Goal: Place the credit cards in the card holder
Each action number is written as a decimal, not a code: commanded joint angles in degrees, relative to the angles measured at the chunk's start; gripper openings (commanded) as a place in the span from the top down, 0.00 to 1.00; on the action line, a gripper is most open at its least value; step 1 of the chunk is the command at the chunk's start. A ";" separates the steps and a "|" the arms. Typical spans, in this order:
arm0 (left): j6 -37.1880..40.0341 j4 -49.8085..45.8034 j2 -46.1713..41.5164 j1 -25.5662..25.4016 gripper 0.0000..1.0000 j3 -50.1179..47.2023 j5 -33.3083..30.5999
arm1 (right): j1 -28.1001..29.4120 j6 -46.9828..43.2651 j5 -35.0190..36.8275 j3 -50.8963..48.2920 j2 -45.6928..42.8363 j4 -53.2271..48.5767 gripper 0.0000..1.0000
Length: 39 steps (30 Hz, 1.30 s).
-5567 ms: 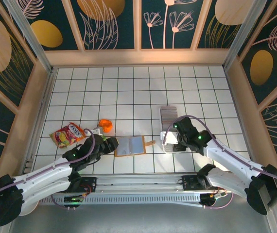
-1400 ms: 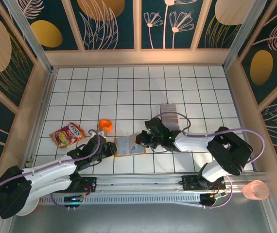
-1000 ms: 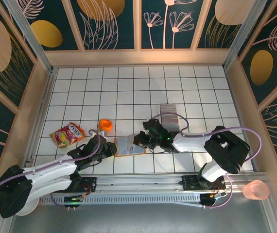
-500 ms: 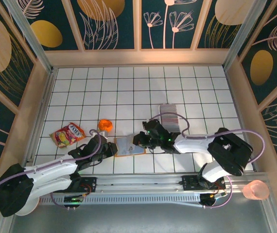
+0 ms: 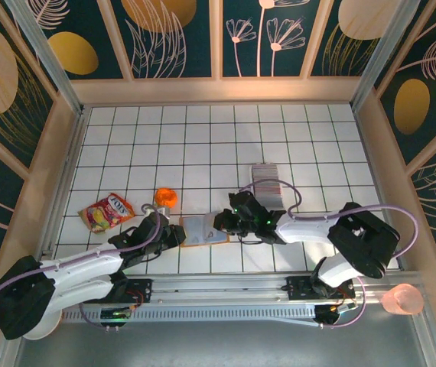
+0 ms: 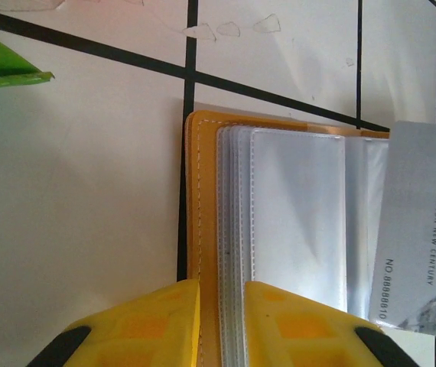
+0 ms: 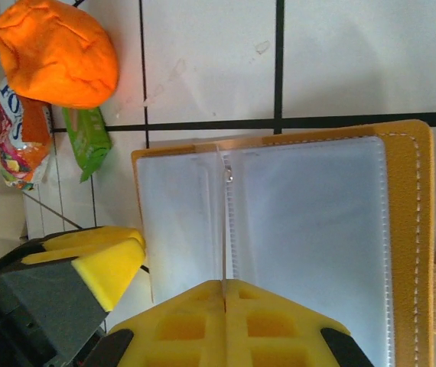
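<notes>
The tan card holder (image 5: 205, 230) lies open on the tiled table, its clear sleeves (image 6: 294, 222) facing up. My left gripper (image 6: 223, 294) is partly open over its left edge, with the cover and several sleeve edges visible between the pads. My right gripper (image 7: 226, 284) is shut on one grey credit card (image 6: 424, 237), printed with VIP lettering. That card stands edge-on (image 7: 225, 222) over the holder's sleeves (image 7: 317, 222), near the middle fold. More credit cards (image 5: 266, 177) stand in a row behind the right arm. In the top view the left gripper (image 5: 175, 232) and the right gripper (image 5: 222, 222) flank the holder.
An orange lump (image 5: 165, 198) and a red-yellow snack packet (image 5: 105, 210) lie left of the holder, close behind the left arm. A green scrap (image 7: 88, 138) sits beside them. A pink cup (image 5: 401, 300) stands beyond the table's near right corner.
Several seconds ago the right gripper was at the row of cards; now it holds a card over the holder. In the last second it shifted slightly right, and the left arm barely moved.
</notes>
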 commanded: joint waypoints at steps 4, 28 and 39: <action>0.76 1.48 0.20 -0.41 0.78 0.69 0.64 | 1.07 -0.59 1.05 1.14 1.62 0.40 1.00; 0.87 1.89 0.71 -0.40 0.81 0.51 0.90 | 2.34 4.12 0.50 -1.00 3.56 7.04 1.00; 1.07 1.06 0.72 -0.36 0.77 0.43 1.25 | 2.80 5.70 2.34 -4.63 -3.73 8.55 1.00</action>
